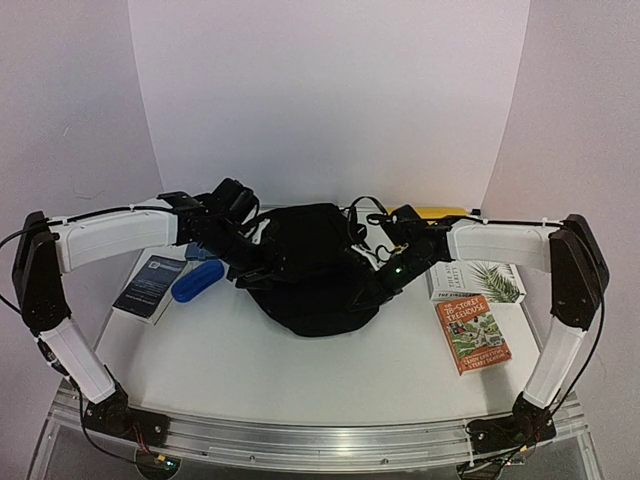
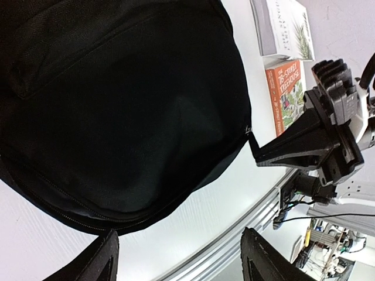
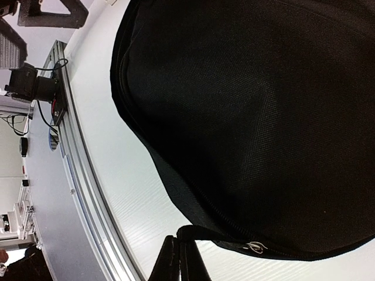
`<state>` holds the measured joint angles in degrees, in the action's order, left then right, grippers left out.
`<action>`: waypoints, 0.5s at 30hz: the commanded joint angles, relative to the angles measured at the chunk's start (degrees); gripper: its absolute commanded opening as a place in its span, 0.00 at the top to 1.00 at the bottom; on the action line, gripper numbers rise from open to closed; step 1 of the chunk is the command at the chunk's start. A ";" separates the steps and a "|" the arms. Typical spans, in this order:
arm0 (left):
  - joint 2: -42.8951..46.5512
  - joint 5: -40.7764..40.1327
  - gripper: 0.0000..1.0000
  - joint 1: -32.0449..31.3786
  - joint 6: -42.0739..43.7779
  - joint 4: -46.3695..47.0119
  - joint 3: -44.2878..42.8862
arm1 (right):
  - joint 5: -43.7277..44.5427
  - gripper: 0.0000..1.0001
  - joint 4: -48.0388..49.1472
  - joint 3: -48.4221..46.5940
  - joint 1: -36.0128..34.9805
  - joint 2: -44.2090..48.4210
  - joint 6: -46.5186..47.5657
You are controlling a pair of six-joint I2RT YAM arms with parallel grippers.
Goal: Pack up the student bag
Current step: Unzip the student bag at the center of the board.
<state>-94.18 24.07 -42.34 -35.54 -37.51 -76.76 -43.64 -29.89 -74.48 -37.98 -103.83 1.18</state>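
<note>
Preparation of the student bag point(image 1: 315, 275) is judged to be the step in hand: no opening is showing and nothing is going in yet. In the top view, the bag is lying at the middle of the surface point(image 1: 300, 370). The left fingers point(image 1: 250, 265) are sitting at its 9 o'clock side and the right fingers point(image 1: 385, 275) at its 3 o'clock side. An orange book point(image 1: 472, 335) and a white book point(image 1: 478, 280) are lying apart from the bag toward 3 and 4 o'clock. A blue case point(image 1: 197, 280) is lying near it at 9 o'clock.

In the left wrist view, the left fingers point(image 2: 99, 260) are standing wide, holding nothing, with the bag's rounded edge just beyond them at 12 o'clock. The right fingers point(image 2: 261, 153) are reaching in from 3 o'clock and touching the bag's rim.

In the right wrist view, the right fingers point(image 3: 179, 263) are pinching a fold of fabric at the bag's edge. A zip pull point(image 3: 255, 247) is lying just beside them at 3 o'clock.

The next move is likely calling for the left fingers to take that pull while the right ones are anchoring the fabric. Bare surface is lying open toward the metal rail point(image 3: 88, 175), which is bounding the near edge.
</note>
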 commanded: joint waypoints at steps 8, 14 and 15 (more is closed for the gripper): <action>-4.27 -5.77 0.29 -10.97 21.95 5.43 -3.92 | -2.15 1.00 0.94 0.14 3.54 0.25 -0.74; -9.60 -11.22 0.30 -12.78 31.95 7.93 -5.50 | -3.12 1.00 0.98 -0.47 3.59 -1.17 -2.54; -10.81 -12.16 0.31 -13.14 33.22 7.97 -6.39 | -3.09 1.00 0.97 -0.69 3.60 -1.36 -2.64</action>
<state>-100.79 17.47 -54.50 -11.64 -32.47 -79.91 -45.42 -29.60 -74.24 -34.03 -103.96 -0.10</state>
